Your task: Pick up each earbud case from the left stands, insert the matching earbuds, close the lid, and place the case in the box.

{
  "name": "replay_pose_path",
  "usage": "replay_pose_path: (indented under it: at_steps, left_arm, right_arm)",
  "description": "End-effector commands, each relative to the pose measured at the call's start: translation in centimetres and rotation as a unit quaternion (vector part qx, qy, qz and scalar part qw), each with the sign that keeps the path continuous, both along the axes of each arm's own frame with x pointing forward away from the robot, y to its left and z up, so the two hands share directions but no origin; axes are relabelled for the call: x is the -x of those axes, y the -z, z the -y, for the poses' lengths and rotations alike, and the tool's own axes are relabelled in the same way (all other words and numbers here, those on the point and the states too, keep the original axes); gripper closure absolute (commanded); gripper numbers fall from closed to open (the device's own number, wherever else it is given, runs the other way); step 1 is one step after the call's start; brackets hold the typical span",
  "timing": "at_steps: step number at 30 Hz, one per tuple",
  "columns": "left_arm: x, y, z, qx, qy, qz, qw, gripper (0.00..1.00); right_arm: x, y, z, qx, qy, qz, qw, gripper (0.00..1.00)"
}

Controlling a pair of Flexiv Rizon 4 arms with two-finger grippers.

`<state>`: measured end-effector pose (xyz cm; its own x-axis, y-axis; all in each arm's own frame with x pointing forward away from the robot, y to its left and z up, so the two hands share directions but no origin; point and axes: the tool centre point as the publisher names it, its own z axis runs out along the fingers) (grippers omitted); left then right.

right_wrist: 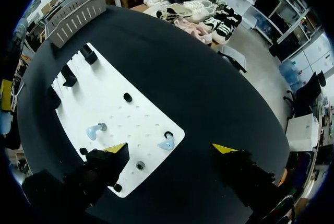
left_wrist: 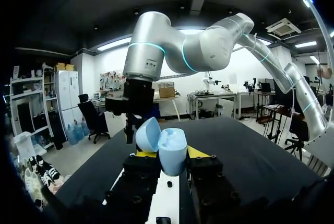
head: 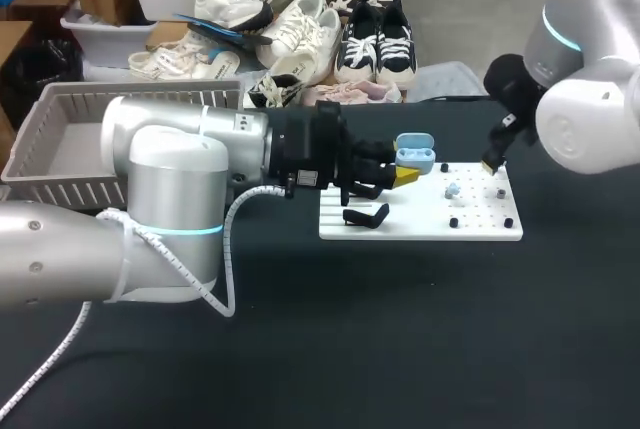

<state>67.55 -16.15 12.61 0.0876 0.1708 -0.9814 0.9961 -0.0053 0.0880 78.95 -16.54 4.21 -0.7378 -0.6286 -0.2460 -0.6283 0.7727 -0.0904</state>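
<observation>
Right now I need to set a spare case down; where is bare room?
Bare: the black table between the white board and its near edge. Crowded: the board, with stands, earbuds, the left gripper holding the open case and the right gripper above.

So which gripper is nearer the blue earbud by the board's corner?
Right. The right gripper is open just above that earbud. The left gripper, shut on the open case, is toward the board's other end.
</observation>
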Motion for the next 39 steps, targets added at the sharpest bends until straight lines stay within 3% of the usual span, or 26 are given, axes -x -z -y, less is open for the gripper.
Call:
replay_pose_path:
  at_steps: [1, 20, 35, 39]
  left_arm:
    - [0.04, 0.08, -0.01, 0.002, -0.001, 0.001, 1.0, 1.0]
    - [0.04, 0.08, -0.01, 0.002, -0.001, 0.001, 1.0, 1.0]
    - [0.04, 0.08, -0.01, 0.002, -0.001, 0.001, 1.0, 1.0]
    - [0.04, 0.08, -0.01, 0.002, -0.001, 0.001, 1.0, 1.0]
  right_arm:
    - [1.17, 0.29, -0.25, 0.007, 0.009, 0.016, 1.0, 0.0]
    - [1.2, 0.6, -0.61, 0.008, 0.012, 0.015, 1.0, 0.0]
    - [1.03, 0.82, -0.46, 0.004, 0.014, 0.007, 1.0, 0.24]
    - [0.97, 1.08, -0.43, 0.001, 0.018, 0.006, 1.0, 0.25]
